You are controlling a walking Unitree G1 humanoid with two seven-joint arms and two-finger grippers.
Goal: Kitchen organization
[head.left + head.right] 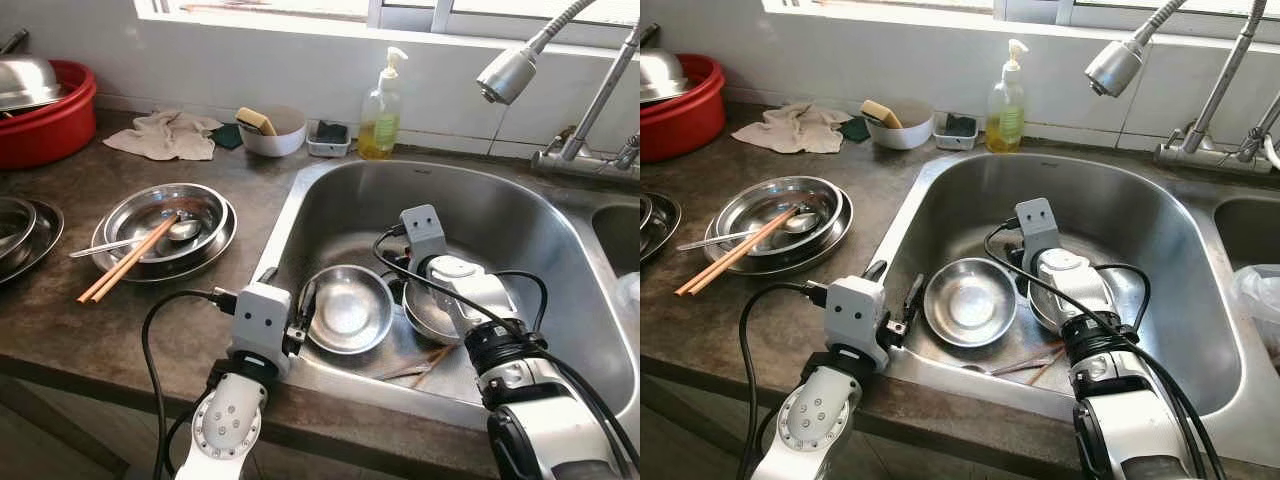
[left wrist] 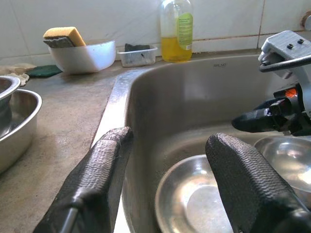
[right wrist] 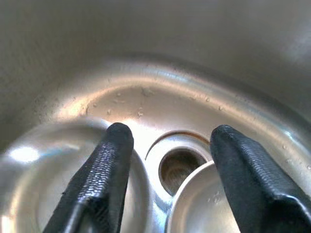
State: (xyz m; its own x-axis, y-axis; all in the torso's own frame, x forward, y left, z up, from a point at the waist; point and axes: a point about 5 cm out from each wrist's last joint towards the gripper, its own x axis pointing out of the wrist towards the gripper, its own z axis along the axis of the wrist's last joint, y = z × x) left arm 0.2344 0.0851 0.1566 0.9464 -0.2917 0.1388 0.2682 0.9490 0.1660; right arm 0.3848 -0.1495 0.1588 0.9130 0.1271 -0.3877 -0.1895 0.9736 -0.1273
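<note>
Left wrist view: left gripper (image 2: 167, 182) spread wide at the sink (image 1: 520, 215) rim over a steel bowl (image 1: 350, 308); right gripper (image 3: 167, 179), parted too, seemingly hovers above the drain (image 3: 177, 167).

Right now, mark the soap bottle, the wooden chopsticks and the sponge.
soap bottle (image 1: 379, 128), left eye view, on its yellow lower body.
wooden chopsticks (image 1: 128, 259), left eye view, mid-length.
sponge (image 2: 62, 36), left wrist view, on its yellow side.
</note>
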